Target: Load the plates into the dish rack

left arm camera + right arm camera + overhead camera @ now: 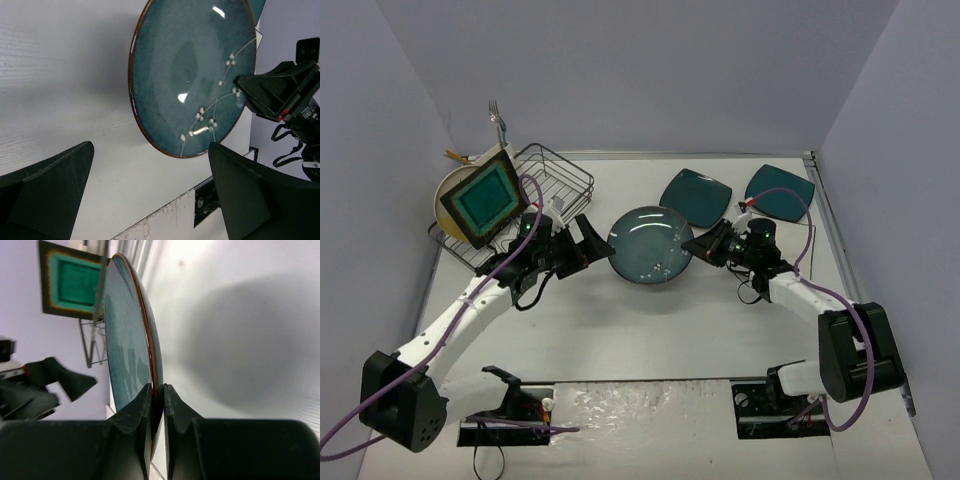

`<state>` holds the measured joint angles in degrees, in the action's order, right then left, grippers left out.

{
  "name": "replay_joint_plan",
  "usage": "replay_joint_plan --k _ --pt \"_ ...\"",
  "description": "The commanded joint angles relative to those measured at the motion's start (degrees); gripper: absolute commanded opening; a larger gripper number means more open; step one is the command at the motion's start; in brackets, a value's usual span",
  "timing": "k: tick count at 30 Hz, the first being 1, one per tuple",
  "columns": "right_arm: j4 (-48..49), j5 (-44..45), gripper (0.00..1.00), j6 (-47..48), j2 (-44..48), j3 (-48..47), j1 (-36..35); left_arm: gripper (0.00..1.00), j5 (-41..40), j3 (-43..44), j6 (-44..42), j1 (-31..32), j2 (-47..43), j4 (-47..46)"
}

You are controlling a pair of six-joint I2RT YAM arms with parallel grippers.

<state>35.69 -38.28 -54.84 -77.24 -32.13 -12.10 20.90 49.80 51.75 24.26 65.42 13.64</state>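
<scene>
I find the right end effector (156, 390) clamped on the rim of the round grey-blue plate (650, 245), which hangs tilted above the tabletop (650, 340) between the two arms, short of the dish rack (565, 175). The left end effector (582, 245) stands fully spread just beside the plate's opposite edge, holding nothing. Risk noted: the hold is a thin single-edge pinch on glazed ware. If the left jaws close off-centre, or the right lets go early, the plate may swing, slip and strike the tabletop. The brown-rimmed square plate (483, 198) in the rack narrows the entry.
</scene>
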Motion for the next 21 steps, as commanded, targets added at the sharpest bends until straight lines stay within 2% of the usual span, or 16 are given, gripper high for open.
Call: replay_joint_plan --k 1,5,9,13,15,21 --pt "12.1 -7.8 0.00 -5.8 6.1 -4.5 -0.5 0.97 2.1 4.0 3.6 0.5 2.0 -9.7" --pt "13.9 -8.5 0.00 -7.7 7.3 -4.4 -0.5 0.96 4.0 5.8 5.1 1.0 4.2 -12.1" --pt "17.6 -9.0 0.00 -10.9 8.1 -3.8 -0.5 0.87 6.0 6.8 6.8 1.8 6.6 -15.7" --pt "18.0 -9.2 0.00 -11.4 8.4 -4.2 -0.6 0.74 6.9 7.2 7.5 2.2 7.9 -17.3" --pt "17.9 -9.2 0.00 -11.3 8.5 -4.3 -0.6 0.64 7.3 7.1 7.9 2.4 8.1 -18.1" --pt "18.2 -9.4 0.00 -11.3 8.6 -4.0 -0.6 0.42 8.0 6.9 8.5 2.8 8.8 -20.4"
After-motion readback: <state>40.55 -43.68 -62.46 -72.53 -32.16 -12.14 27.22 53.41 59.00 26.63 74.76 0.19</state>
